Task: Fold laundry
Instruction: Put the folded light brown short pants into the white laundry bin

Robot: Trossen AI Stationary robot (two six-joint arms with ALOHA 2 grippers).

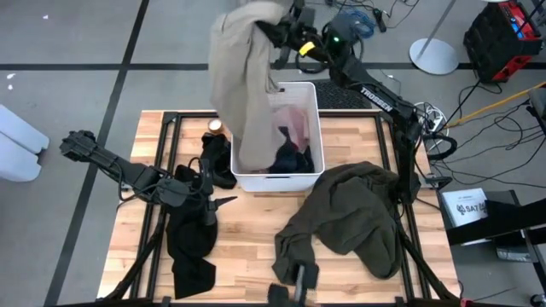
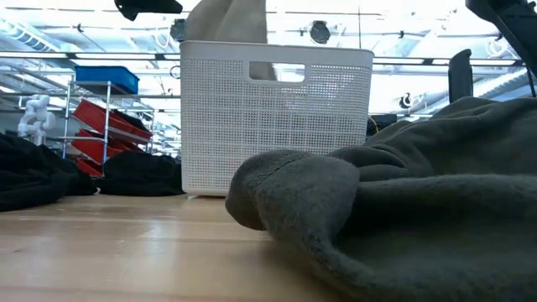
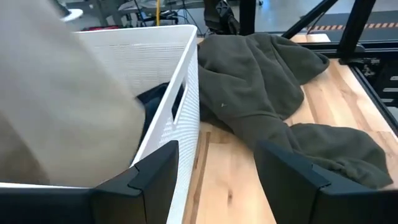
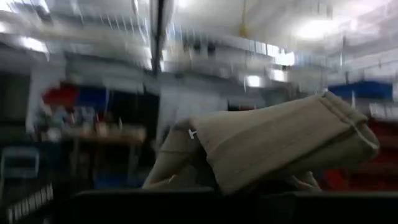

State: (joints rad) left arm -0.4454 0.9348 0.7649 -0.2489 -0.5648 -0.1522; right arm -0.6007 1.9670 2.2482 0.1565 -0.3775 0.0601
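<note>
Beige-tan garment [image 1: 237, 77] hanging from right claw [image 1: 275, 32]

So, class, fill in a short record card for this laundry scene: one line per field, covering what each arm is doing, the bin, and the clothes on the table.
Right gripper: jaws shut on the beige garment, lifted high above the bin
Left gripper: jaws open, empty, well above the table beside the bin
White bin: on the table, holding pink and navy clothes, beige hem hanging into it
Olive-grey garment: crumpled on the table
Black garments: on the table near the left arm
</note>
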